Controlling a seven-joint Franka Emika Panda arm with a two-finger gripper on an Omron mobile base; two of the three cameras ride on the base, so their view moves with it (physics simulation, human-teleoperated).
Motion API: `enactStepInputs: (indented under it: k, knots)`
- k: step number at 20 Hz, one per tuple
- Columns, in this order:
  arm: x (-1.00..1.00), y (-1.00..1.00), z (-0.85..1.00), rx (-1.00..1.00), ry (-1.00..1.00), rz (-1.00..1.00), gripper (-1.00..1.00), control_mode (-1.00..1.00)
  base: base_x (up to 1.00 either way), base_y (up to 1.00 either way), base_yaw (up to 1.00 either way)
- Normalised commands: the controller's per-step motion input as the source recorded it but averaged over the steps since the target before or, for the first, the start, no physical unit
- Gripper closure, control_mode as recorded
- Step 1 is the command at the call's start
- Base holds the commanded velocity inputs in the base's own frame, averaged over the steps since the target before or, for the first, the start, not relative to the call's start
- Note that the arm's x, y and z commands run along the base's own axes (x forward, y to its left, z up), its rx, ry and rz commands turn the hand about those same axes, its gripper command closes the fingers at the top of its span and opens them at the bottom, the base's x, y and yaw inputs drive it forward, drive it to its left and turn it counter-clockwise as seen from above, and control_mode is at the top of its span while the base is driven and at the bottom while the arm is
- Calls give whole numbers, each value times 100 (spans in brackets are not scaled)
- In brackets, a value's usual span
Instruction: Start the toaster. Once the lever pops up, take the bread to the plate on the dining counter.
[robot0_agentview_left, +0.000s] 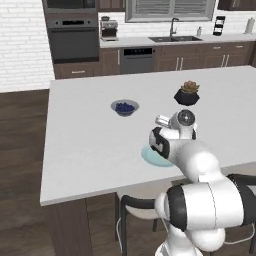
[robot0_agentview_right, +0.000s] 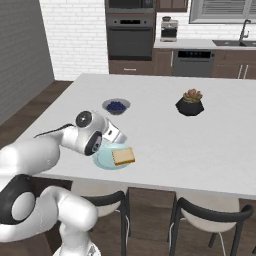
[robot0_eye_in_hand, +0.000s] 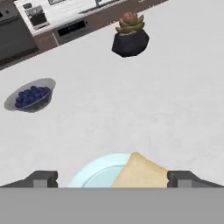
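The bread (robot0_agentview_right: 123, 156), a golden-tan slice, lies flat on the pale blue-green plate (robot0_agentview_right: 104, 161) near the front edge of the white dining counter (robot0_agentview_right: 200, 140). My gripper (robot0_agentview_right: 119, 136) hovers just above and behind the plate, open, holding nothing. In the hand view the two dark fingertips (robot0_eye_in_hand: 43, 178) stand wide apart, with the bread (robot0_eye_in_hand: 140, 171) and the plate (robot0_eye_in_hand: 94, 175) low between them. From the left base view my arm covers most of the plate (robot0_agentview_left: 149, 156). The toaster is out of view.
A grey bowl of blue berries (robot0_agentview_right: 116, 106) sits behind the plate, and a potted succulent (robot0_agentview_right: 190, 102) stands farther right. Dark chairs (robot0_agentview_right: 210, 220) are tucked under the counter's near edge. Oven, coffee machine and sink line the back wall.
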Motion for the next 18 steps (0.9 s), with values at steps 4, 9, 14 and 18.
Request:
enactStepInputs:
  k: [4, 9, 14, 18]
  knots:
    - [-21, 38, 74, -8, 35, 11, -100, -100, 0, 0, 0]
    - [-41, 31, 46, 0, 41, 23, -100, -100, 0, 0, 0]
    - [-61, 48, -11, 0, 21, 23, -100, -100, 0, 0, 0]
    - [-75, 41, -29, 0, 4, 17, -100, -100, 0, 0, 0]
